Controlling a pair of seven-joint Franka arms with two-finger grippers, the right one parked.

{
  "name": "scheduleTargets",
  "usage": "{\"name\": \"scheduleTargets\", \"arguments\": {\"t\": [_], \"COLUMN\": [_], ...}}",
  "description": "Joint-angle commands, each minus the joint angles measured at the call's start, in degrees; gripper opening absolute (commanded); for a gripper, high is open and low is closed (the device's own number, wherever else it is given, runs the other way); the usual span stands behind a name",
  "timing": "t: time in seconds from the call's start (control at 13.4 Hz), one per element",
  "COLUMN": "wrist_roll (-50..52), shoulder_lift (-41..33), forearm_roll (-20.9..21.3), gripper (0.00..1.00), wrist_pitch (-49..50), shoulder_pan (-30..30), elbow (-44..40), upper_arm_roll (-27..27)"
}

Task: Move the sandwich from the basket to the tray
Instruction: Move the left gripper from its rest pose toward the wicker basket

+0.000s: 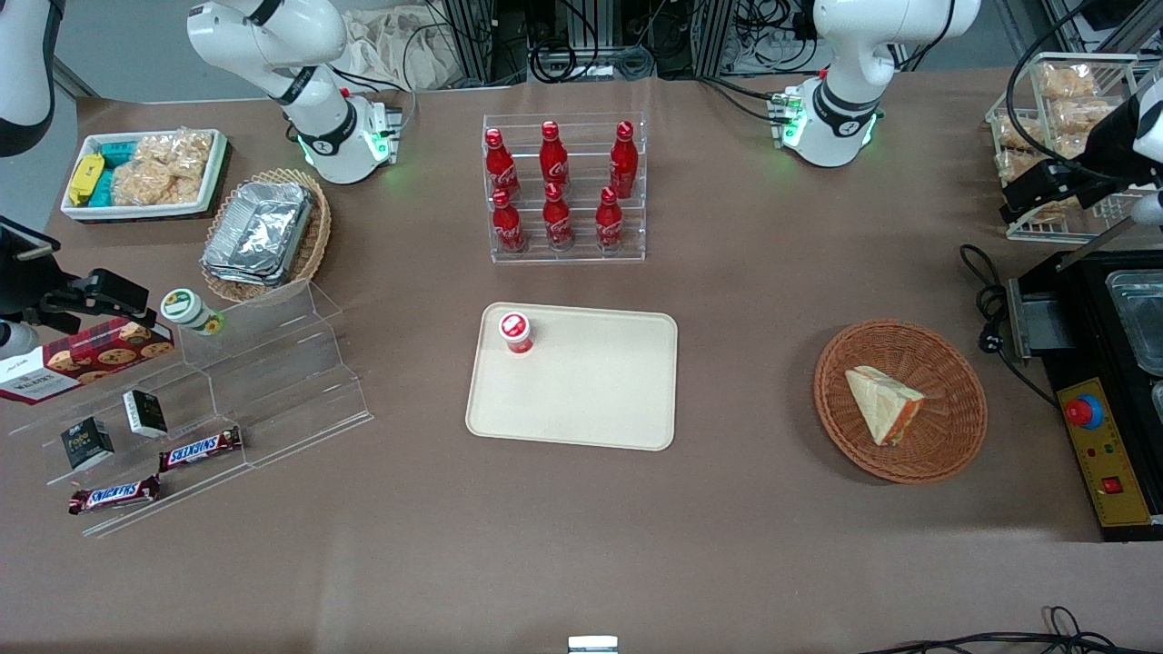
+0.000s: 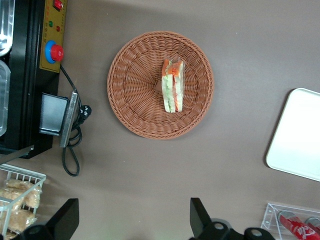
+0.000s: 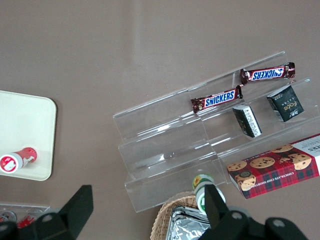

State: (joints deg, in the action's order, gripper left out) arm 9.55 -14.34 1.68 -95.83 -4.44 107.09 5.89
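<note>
1. At the working arm's end of the bench [image 1: 727, 545]: basket [image 1: 954, 427], round, reddish-brown wicker, shallow. Contents: one sandwich [image 1: 883, 403], a triangular wedge lying near the basket's middle, orange filling edge visible in the wrist view [image 2: 173, 86].
2. Tray [image 1: 581, 409]: cream, rectangular, low rim, at the bench's middle, well apart from the basket. One small red-capped bottle [image 1: 515, 331] lies in the corner farthest from the front camera, on the parked arm's side; the remainder is bare.
3. Gripper [image 2: 132, 220]: raised above the bench, short of the basket, fingers [image 2: 199, 214] spread wide and holding nothing.
4. Step in hand, as judged: the approach to the sandwich; nothing has been lifted yet.
5. Handling note: centre the gripper over the wedge before descending, and turn it so the fingers close across the two flat bread faces, not along the pointed end.
6. Handling note: bread is probably soft; close gently to avoid squashing or squeezing out the filling.
7. Handling note: descend clear of the wicker rim; lift straight up before travelling.
8. Placement note: aim for the tray's open area, away from the bottle.
</note>
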Motion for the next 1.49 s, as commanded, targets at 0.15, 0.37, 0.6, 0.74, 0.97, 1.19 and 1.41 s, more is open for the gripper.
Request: {"name": "scheduleTargets", "arguments": {"t": [0.15,0.37,0.6,0.74,0.97,1.19,1.41], "wrist_roll": [-0.59,-0.5,0.29,0.03,0.03,-0.06,-0.15], "shoulder_lift": [0.28,1.07,3.61,7.29,14.4,20.56,26.45], "forearm_roll": [1.48,0.96,0.25,0.07,-3.33,-5.2,-5.2], "gripper": [1.0,1.0,1.0,1.0,1.0,1.0,1.0], "wrist_pitch": [-0.15,-1.11,-2.26,-4.0,-8.49,-12.96,-19.37], "shoulder_pan": [-1.01,-1.19,-0.58,-0.49,-0.4,-0.31,-0.31], "elbow": [-0.65,-0.65,-1.53,-1.45,-1.27,-1.09,-0.39], "upper_arm_roll": [0.0,-0.17,0.18,0.35,0.35,0.7,0.71]}}
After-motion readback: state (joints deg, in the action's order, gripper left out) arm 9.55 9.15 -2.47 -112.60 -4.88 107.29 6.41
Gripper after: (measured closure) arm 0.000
